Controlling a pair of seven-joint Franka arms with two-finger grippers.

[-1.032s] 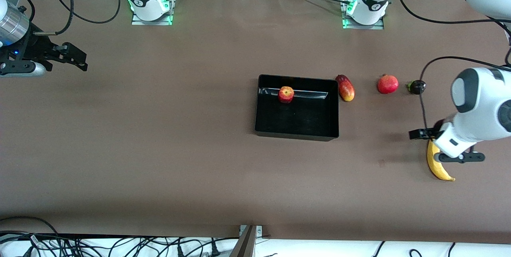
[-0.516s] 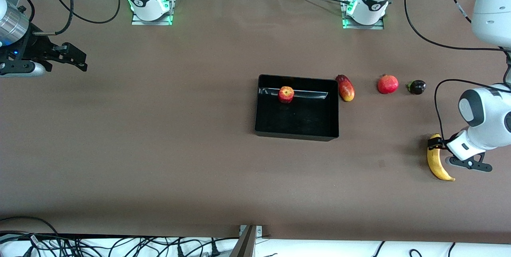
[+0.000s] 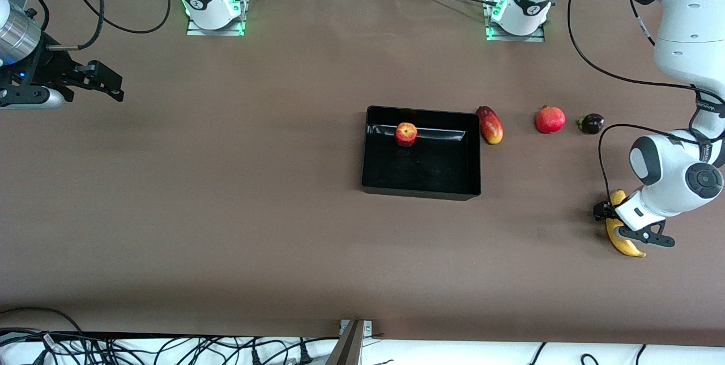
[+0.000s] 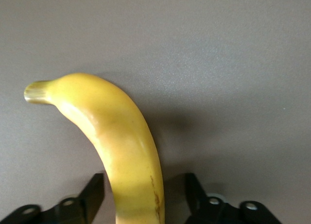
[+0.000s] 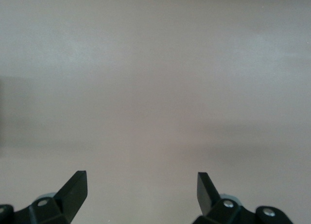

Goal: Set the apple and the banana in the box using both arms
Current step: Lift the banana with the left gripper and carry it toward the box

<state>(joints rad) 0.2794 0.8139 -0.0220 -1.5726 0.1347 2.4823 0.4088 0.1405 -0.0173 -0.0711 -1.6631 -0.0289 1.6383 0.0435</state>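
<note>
From the front view I see the left end effector (image 3: pixel 610 213) down at the banana (image 3: pixel 622 240), which lies on the worktop (image 3: pixel 226 195) toward the left arm's end, nearer to the camera than the row of other fruit. The arm's wrist covers the banana's middle, so only its two ends show. The apple (image 3: pixel 406 134) sits in the box (image 3: pixel 420 192), against the wall farthest from the camera. Just beside the box, toward the left arm's end, lie a mango (image 3: pixel 490 124), then a pomegranate (image 3: pixel 550 119), then a small dark fruit (image 3: pixel 591 123), all apart from one another. The right end effector (image 3: pixel 107 84) waits over the worktop at the right arm's end, well apart from the box.

On the left wrist view, the banana (image 4: pixel 124 151) runs straight between my two fingers (image 4: pixel 95 195), which stand spread with a gap on each side of it, not touching the peel. Its stem end (image 4: pixel 36 92) points away from the end effector.

On the right wrist view, the right end effector (image 5: pixel 141 192) is spread wide over bare worktop (image 5: pixel 155 88), holding nothing.
</note>
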